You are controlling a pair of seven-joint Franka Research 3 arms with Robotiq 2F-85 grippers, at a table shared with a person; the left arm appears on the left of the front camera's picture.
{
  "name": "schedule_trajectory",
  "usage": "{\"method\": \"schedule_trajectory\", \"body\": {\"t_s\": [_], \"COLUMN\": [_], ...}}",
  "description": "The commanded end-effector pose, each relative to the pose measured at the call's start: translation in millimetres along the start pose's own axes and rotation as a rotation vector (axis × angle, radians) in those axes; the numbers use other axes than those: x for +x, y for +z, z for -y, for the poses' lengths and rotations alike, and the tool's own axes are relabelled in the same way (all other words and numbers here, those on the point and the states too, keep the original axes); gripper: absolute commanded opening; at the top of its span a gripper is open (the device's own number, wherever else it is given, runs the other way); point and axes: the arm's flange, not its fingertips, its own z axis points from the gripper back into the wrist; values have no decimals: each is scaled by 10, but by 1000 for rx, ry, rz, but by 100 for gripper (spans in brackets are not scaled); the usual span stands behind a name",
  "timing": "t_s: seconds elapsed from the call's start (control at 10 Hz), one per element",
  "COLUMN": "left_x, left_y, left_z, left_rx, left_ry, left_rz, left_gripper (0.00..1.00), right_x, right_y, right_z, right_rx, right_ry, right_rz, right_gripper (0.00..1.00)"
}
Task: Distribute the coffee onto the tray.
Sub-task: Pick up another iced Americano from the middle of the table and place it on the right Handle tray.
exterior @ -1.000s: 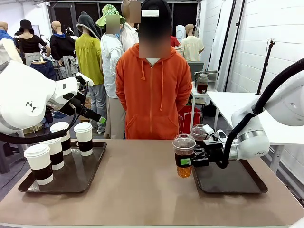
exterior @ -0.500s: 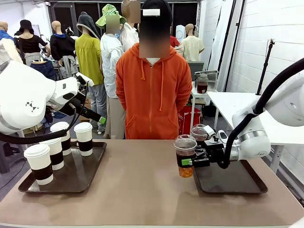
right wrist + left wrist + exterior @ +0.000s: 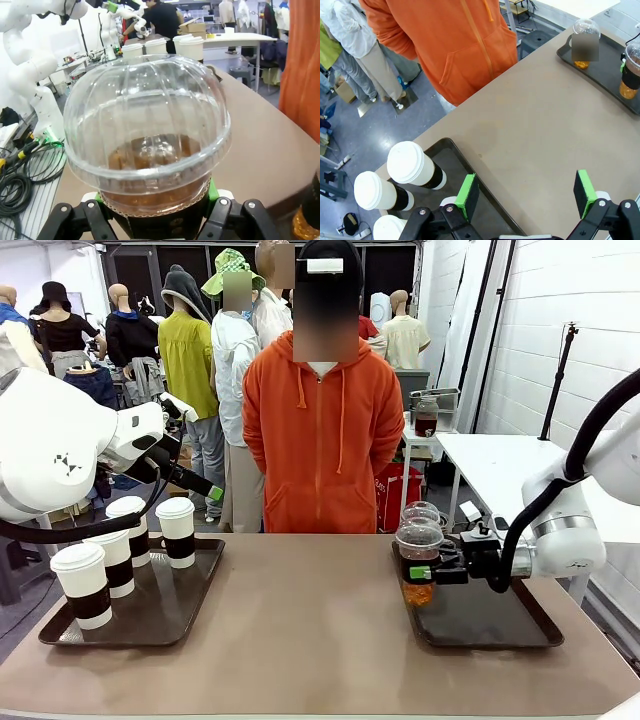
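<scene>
My right gripper [image 3: 432, 571] is shut on a clear dome-lidded cup of amber coffee [image 3: 418, 565], upright over the left end of the dark right tray [image 3: 500, 625]. In the right wrist view this cup [image 3: 147, 150] sits between the fingers [image 3: 95, 217]. A second clear cup [image 3: 423, 512] stands just behind it, at the tray's far left corner. Several white paper cups with brown bands [image 3: 113, 560] stand on the left tray [image 3: 165, 615]. My left gripper [image 3: 205, 488] hangs open above that tray, its green pads [image 3: 467, 196] wide apart with nothing between them, paper cups [image 3: 412, 165] below.
A person in an orange hoodie [image 3: 320, 420] stands at the far edge of the table, with no hands over it. The brown tabletop [image 3: 300, 630] lies bare between the two trays. A white side table [image 3: 500, 460] stands behind on the right.
My right gripper has carried the clear cup to the right, from beside the right tray to over its left end. The left arm has not moved.
</scene>
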Motion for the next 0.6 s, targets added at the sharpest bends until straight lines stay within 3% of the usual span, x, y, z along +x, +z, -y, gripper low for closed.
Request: {"method": "schedule_trajectory", "body": {"t_s": [0.0,0.5], "left_x": [-4,-4], "left_y": [2,2], "left_z": [-11,-11], "left_rx": [-3,-3], "left_ry": [5,5], "left_rz": [2,2], "left_gripper": [100,100], "right_x": [41,-164], "right_y": [103,259], "right_z": [134,415], "right_rx": [16,-13], "right_ry": [26,31], "right_rz": [5,31], "right_gripper": [78,78]}}
